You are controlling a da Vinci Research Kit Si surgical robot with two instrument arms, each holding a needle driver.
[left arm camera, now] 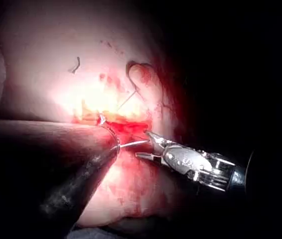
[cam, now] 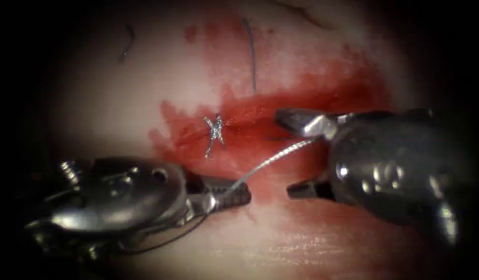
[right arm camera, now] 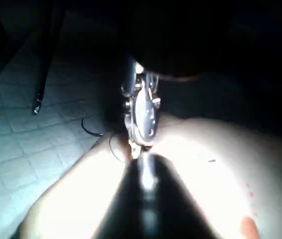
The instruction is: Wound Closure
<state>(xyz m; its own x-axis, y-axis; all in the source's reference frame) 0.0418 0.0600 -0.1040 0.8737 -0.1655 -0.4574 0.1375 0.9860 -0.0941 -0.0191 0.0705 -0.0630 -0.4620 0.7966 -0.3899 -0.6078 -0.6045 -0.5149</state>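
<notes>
Endoscope view, tissue: The tissue [cam: 146, 83] carries a cut [cam: 260, 116] running across, soaked in red fluid [cam: 322, 93]. One finished stitch with a knot [cam: 215, 132] sits at the cut's left end.

Endoscope view, left tool: The left arm's tool [cam: 231, 196] comes in from the lower left with its jaws clamped together on the thread.

Endoscope view, thread between the tools: It arcs up and right from those jaws toward the right tool.

Endoscope view, right tool: The right arm's tool [cam: 296, 153] has its jaws spread wide apart and holds nothing; the thread runs to between them, near the upper jaw.

Endoscope view, thread: The thread [cam: 167, 241] trails in a dark loop below the left tool. A loose cut end of thread [cam: 251, 52] lies on the tissue above the cut.

Left wrist view: The right tool [left arm camera: 148, 144] shows with jaws apart beside the thread [left arm camera: 133, 144], over the red cut.

Right wrist view: The left tool [right arm camera: 141, 114] shows beyond the right arm's own shaft; its jaws are hard to make out here.

Step in hand, as a judgement: The thread is being handled between the tools, as in tying a knot.

Next move calls for: The tools would need to work the thread for the knot.
</notes>
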